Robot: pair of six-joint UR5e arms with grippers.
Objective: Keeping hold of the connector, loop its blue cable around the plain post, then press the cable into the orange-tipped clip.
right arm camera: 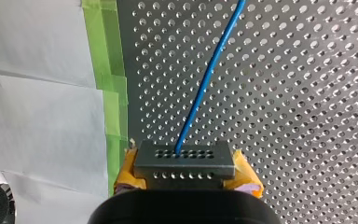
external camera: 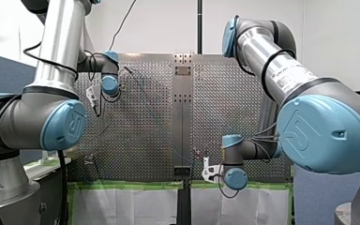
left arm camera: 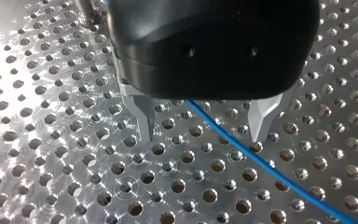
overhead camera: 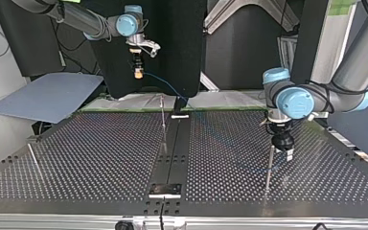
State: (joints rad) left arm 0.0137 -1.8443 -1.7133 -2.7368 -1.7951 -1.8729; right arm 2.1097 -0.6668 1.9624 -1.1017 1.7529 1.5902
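At my right gripper point(right arm camera: 186, 173), the black body covers the near end of the connector point(right arm camera: 185, 158) and most of both yellow pads point(right arm camera: 127, 170). The blue cable point(right arm camera: 209, 74) running ahead of it is cut off by the picture's edge. At my left gripper point(left arm camera: 203, 135), the housing hides the cable's run behind the fingers, and past them the cable leaves the picture. In the front view, both grippers' fingertips are too small to read.

Perforated table point(overhead camera: 100, 158); blue cable point(left arm camera: 279, 172) lies across it; thin post point(overhead camera: 270, 167) upright.
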